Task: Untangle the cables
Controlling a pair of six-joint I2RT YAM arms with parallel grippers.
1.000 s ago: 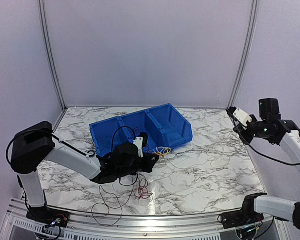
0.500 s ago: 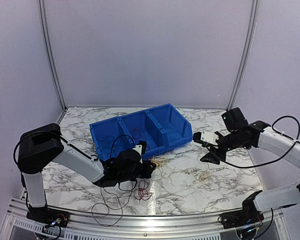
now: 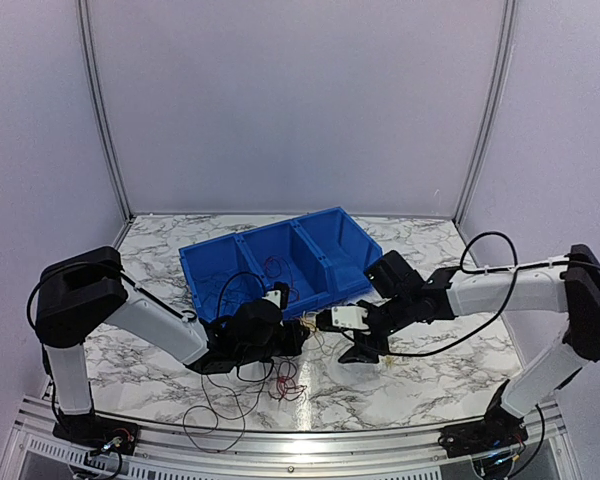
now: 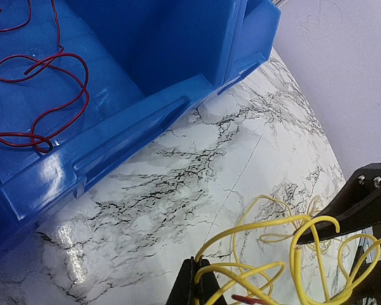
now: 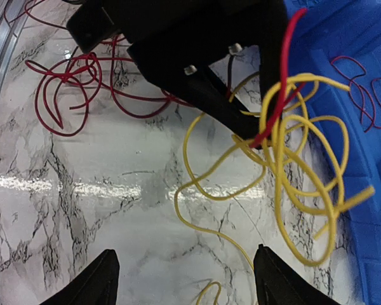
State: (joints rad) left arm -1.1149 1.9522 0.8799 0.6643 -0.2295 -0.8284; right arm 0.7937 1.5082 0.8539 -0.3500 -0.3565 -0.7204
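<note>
A loopy bundle of yellow cables [image 4: 286, 248] lies on the marble just in front of the blue bin [image 4: 146, 121]. My left gripper [image 4: 200, 283] is shut on strands of it, and a red strand [image 5: 279, 82] runs through the same pinch. In the right wrist view the yellow cables [image 5: 305, 184] spread beyond my right gripper [image 5: 187, 279], which is open just above the table with only a thin yellow strand lying between its fingers. From above, the left gripper [image 3: 290, 338] and right gripper [image 3: 332, 335] face each other closely. More red cables [image 4: 44, 95] sit inside the bin.
A red cable bundle [image 3: 288, 382] and a thin dark loop [image 3: 215, 415] lie on the marble near the front edge. The blue bin [image 3: 280, 262] has three compartments and stands behind both grippers. The left arm's black body [image 5: 203, 63] fills the top of the right wrist view.
My right arm has swung from high at the far right down to the middle, close to the left gripper, and its jaws have opened. The left gripper stays shut, barely moved.
</note>
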